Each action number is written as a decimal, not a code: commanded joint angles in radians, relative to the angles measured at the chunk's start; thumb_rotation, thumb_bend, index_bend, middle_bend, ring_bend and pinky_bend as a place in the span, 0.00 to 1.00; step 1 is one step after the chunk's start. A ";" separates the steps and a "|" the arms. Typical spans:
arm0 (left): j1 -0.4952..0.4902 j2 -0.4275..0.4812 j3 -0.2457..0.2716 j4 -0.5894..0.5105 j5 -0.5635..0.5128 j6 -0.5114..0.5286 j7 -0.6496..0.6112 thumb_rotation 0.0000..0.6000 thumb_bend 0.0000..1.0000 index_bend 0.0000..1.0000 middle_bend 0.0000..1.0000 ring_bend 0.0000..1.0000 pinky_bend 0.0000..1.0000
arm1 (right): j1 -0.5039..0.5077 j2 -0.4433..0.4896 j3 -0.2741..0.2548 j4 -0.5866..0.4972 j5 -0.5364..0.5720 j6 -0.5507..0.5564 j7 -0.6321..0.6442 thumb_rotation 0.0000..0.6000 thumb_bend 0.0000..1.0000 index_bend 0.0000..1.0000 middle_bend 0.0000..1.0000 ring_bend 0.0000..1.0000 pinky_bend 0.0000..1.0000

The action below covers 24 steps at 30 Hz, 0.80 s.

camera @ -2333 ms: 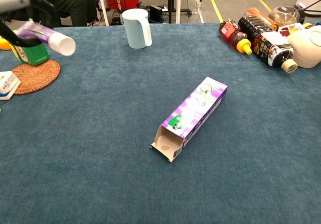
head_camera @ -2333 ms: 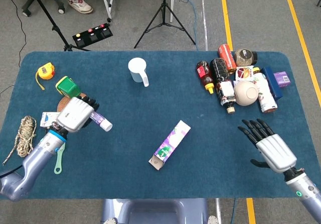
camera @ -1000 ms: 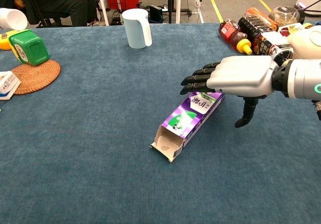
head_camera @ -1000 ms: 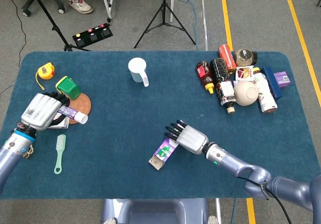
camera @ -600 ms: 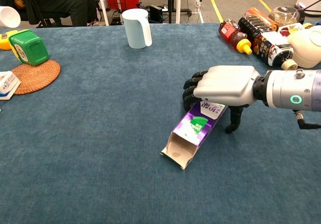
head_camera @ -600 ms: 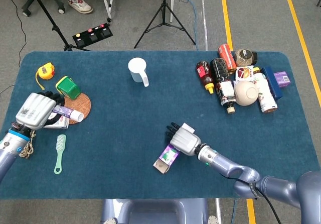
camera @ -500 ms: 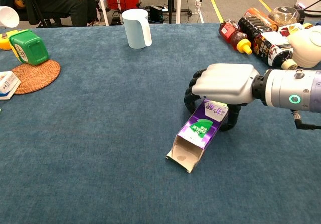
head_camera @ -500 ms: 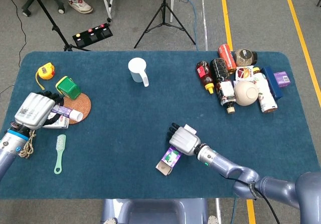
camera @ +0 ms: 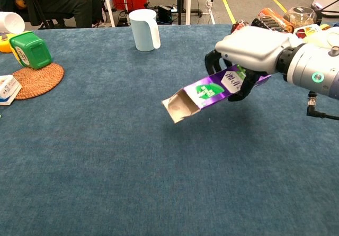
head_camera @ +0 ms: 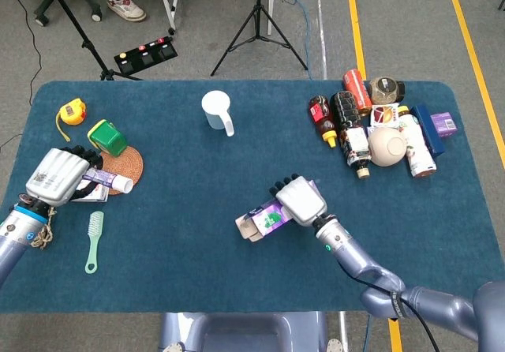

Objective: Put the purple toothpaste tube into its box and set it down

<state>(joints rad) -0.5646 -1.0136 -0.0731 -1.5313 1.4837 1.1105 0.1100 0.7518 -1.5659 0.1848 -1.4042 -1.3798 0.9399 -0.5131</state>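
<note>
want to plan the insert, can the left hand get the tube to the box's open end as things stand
Probably yes. The right hand holds the box off the table with its open end pointing toward the left hand, which grips the toothpaste tube; only bare cloth lies between them.

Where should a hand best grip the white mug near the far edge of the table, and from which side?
Grip the white mug by its handle, which points toward the robot and slightly to its right, so come from the near side. It stands upright with bare table in front, so nothing blocks that approach.
</note>
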 commanded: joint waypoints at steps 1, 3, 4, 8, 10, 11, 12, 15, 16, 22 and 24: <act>-0.009 0.001 -0.001 -0.044 0.011 -0.006 0.047 1.00 0.36 0.58 0.50 0.40 0.58 | -0.036 -0.004 0.066 -0.096 0.211 0.059 -0.201 1.00 0.44 0.56 0.65 0.66 0.63; -0.015 0.002 -0.004 -0.082 0.013 -0.007 0.091 1.00 0.36 0.58 0.50 0.40 0.58 | -0.034 -0.009 0.084 -0.133 0.293 0.085 -0.269 1.00 0.44 0.57 0.67 0.68 0.66; -0.018 0.001 -0.006 -0.100 0.016 -0.008 0.113 1.00 0.36 0.58 0.50 0.40 0.58 | -0.034 -0.010 0.091 -0.147 0.325 0.097 -0.291 1.00 0.45 0.57 0.67 0.69 0.67; -0.039 -0.010 -0.024 -0.180 -0.021 -0.032 0.227 1.00 0.36 0.59 0.50 0.40 0.58 | -0.024 -0.018 0.116 -0.210 0.467 0.156 -0.388 1.00 0.46 0.57 0.67 0.72 0.71; -0.049 -0.018 -0.033 -0.204 -0.046 -0.044 0.273 1.00 0.36 0.58 0.50 0.40 0.58 | -0.017 -0.021 0.123 -0.231 0.515 0.177 -0.419 1.00 0.46 0.57 0.67 0.72 0.71; -0.059 -0.027 -0.042 -0.220 -0.072 -0.056 0.313 1.00 0.36 0.58 0.50 0.40 0.59 | -0.011 -0.024 0.130 -0.247 0.552 0.195 -0.442 1.00 0.46 0.58 0.67 0.72 0.71; -0.068 -0.035 -0.049 -0.228 -0.089 -0.065 0.338 1.00 0.36 0.58 0.50 0.40 0.59 | -0.007 -0.026 0.134 -0.256 0.570 0.205 -0.452 1.00 0.46 0.58 0.67 0.72 0.71; -0.103 -0.071 -0.074 -0.261 -0.197 -0.100 0.459 1.00 0.36 0.58 0.50 0.40 0.60 | 0.013 -0.034 0.141 -0.282 0.617 0.250 -0.499 1.00 0.46 0.59 0.68 0.72 0.72; -0.111 -0.078 -0.079 -0.269 -0.225 -0.107 0.486 1.00 0.36 0.58 0.50 0.40 0.60 | 0.017 -0.036 0.141 -0.285 0.623 0.260 -0.507 1.00 0.46 0.59 0.68 0.71 0.72; -0.200 -0.168 -0.112 -0.334 -0.495 -0.113 0.723 1.00 0.36 0.58 0.50 0.40 0.60 | 0.043 -0.070 0.148 -0.301 0.669 0.341 -0.543 1.00 0.47 0.60 0.69 0.72 0.74; -0.232 -0.198 -0.119 -0.348 -0.568 -0.098 0.784 1.00 0.36 0.58 0.50 0.40 0.60 | 0.048 -0.081 0.147 -0.301 0.671 0.362 -0.545 1.00 0.48 0.60 0.69 0.73 0.74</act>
<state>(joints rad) -0.7302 -1.1461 -0.1661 -1.8352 1.0422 1.0071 0.7761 0.7925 -1.6359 0.3307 -1.7025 -0.7134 1.2865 -1.0526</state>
